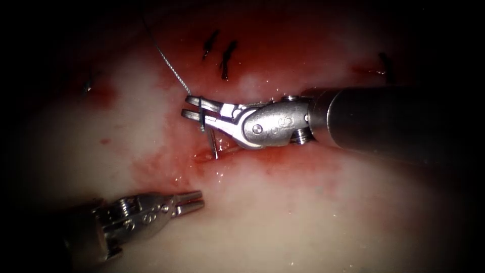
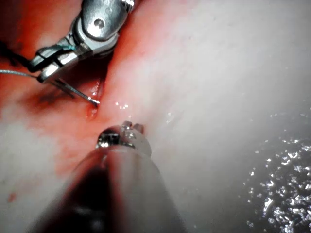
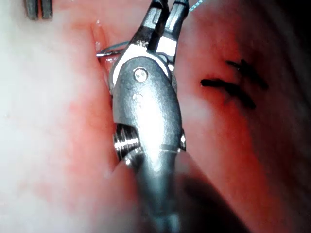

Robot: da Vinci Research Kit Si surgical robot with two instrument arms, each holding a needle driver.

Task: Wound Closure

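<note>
My right tool (image 1: 188,107) reaches in from the right, slightly open at the curved needle (image 1: 212,141) close to its thread end. The needle arcs down from the jaws and its point rests at the mouth of the short cut (image 1: 222,152); the point shows bare in the left wrist view (image 2: 96,101). Thread (image 1: 169,65) runs from the jaws up and to the left. My left tool (image 1: 201,198) hovers over pale tissue below and left of the cut, slightly open and holding nothing. In the right wrist view the needle (image 3: 114,48) curves toward the cut beside that tool's jaws (image 3: 165,14).
Two dark stitches (image 1: 225,55) sit on the tissue above the right tool, and another dark thread end (image 1: 386,63) lies at the far right. Red fluid stains the tissue (image 1: 166,162) around the cut. Pale tissue (image 1: 303,217) spreads below.
</note>
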